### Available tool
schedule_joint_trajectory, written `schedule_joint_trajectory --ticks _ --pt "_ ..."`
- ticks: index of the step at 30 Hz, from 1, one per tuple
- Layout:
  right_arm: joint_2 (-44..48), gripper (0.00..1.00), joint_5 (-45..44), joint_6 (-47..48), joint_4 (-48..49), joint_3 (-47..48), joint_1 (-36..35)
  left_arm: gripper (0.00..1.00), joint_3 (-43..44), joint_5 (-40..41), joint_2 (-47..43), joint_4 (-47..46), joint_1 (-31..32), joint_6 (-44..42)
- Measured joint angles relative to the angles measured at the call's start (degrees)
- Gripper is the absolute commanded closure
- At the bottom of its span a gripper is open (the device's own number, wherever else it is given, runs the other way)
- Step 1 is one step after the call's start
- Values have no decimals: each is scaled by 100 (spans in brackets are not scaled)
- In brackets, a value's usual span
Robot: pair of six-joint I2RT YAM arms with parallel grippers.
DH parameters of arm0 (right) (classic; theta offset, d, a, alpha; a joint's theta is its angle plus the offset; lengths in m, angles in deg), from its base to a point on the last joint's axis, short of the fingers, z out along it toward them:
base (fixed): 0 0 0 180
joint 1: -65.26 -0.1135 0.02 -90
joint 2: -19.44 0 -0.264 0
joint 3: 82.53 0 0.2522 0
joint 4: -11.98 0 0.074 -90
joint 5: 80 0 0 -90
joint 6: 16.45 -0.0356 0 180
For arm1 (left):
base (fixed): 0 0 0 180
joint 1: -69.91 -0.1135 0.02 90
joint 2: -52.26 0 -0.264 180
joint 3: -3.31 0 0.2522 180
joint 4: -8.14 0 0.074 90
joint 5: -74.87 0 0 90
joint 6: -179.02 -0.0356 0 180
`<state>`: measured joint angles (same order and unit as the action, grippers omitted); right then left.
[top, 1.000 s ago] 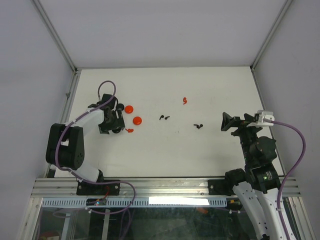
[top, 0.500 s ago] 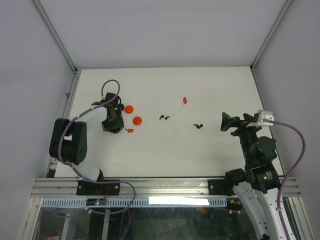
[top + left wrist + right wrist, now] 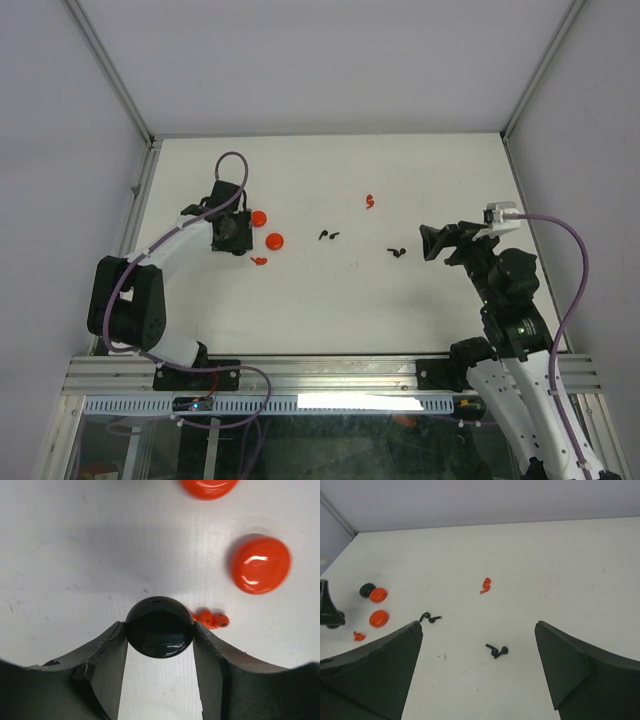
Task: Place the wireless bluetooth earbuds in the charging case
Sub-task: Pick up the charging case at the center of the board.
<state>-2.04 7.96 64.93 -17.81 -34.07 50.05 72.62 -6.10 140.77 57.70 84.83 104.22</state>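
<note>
The earbuds are eight tiny curved pieces lying loose on the white tabletop (image 3: 450, 170), four red and four black. One pair of red earbuds (image 3: 210, 619) lies just right of the left end effector (image 3: 160, 630). The other red pair (image 3: 370, 201) lies further back, right of centre. One pair of black earbuds (image 3: 329, 236) lies near mid-table, and the second black pair (image 3: 398, 252) lies just ahead of the right end effector (image 3: 427, 244). The left end effector's fingers (image 3: 107, 650) press against both sides of a glossy black disc (image 3: 160, 626), which is held just above the tabletop. The right end effector's jaws stand wide apart with nothing between them. Two red discs (image 3: 259, 217) (image 3: 274, 240) lie just beyond the left end effector, apart from each other. In the left wrist view the near red pair is partly hidden behind the right finger, and the farther red disc is cut off by the top of the picture. From above, the held disc is hidden under the left end effector, and the earbuds are too small for their detail to be made out. A metal rail (image 3: 138, 190) borders the tabletop close to the left arm. Bare surface runs from the earbuds to the back wall.
</note>
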Motion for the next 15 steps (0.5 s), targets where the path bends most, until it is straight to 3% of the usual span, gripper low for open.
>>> schedule_joint_trajectory --ticks 9,15 --pt "-1539 1 1814 -166 50 496 0 55 120 -208 -839 -317 555 -890" --pt "-2304 1 2826 -472 328 590 0 54 251 -278 -1121 -765 1276 -1836"
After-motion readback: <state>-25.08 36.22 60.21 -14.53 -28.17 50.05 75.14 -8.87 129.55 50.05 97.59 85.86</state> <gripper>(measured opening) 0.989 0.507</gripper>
